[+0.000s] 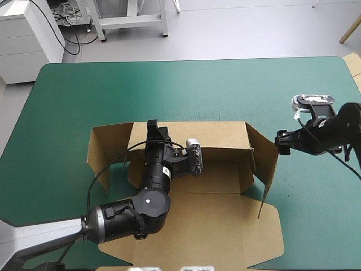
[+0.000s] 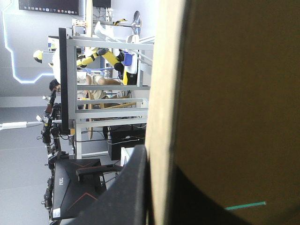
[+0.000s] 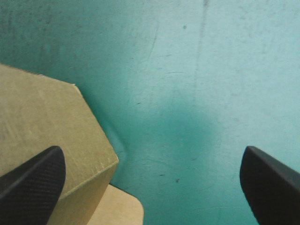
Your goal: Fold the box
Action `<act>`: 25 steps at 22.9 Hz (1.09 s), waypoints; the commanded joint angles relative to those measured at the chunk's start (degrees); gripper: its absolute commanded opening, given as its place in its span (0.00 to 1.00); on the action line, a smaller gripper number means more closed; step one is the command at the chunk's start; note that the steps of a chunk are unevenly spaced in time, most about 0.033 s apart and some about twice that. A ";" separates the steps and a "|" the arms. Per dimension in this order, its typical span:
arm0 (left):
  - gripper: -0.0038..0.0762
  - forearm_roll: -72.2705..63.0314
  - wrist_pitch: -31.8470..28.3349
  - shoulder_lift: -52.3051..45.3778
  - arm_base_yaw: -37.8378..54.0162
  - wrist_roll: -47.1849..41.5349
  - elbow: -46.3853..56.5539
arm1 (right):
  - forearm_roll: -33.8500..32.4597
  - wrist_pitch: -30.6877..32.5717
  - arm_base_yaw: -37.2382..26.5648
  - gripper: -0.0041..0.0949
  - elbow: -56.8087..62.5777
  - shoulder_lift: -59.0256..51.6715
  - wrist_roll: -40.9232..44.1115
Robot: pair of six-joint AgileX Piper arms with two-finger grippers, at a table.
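Note:
The brown box (image 1: 220, 209) lies in the middle of the table, its lid flat toward the near edge. Its back wall (image 1: 220, 135) and right wall (image 1: 265, 155) stand raised, and a left flap (image 1: 107, 149) leans outward. My left gripper (image 1: 151, 125) is shut on the top edge of the back wall near its left end. In the left wrist view the box's board edge (image 2: 161, 93) runs between the black fingers (image 2: 129, 187). My right gripper (image 1: 280, 141) is open just outside the right wall. A corner of the box (image 3: 42, 117) shows beside one finger (image 3: 33, 183).
Teal-green cover (image 1: 186, 84) stretches beyond the back wall and to the box's right (image 1: 321, 197). A strip of pale board (image 1: 353, 63) shows at the table's far right corner. The lid (image 1: 265, 237) reaches close to the near edge.

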 commanded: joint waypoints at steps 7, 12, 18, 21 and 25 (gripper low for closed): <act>0.04 3.95 1.45 -2.24 -0.19 -1.36 -1.52 | 14.58 -9.74 -0.42 0.98 12.06 -10.83 -6.88; 0.04 3.95 0.99 -2.24 -0.19 -1.36 -1.52 | 23.19 -14.54 -0.42 0.98 19.53 -18.69 -13.13; 0.04 3.95 1.01 -2.24 -0.19 -1.36 -1.52 | 31.80 -16.96 -0.06 0.98 26.59 -21.37 -20.13; 0.04 3.95 1.01 -2.24 -0.19 -1.36 -1.52 | 32.81 -20.83 1.87 0.98 29.47 -21.37 -23.23; 0.04 3.95 1.01 -2.24 -0.19 -1.36 -1.52 | 32.34 -28.52 7.82 0.98 30.53 -21.37 -26.81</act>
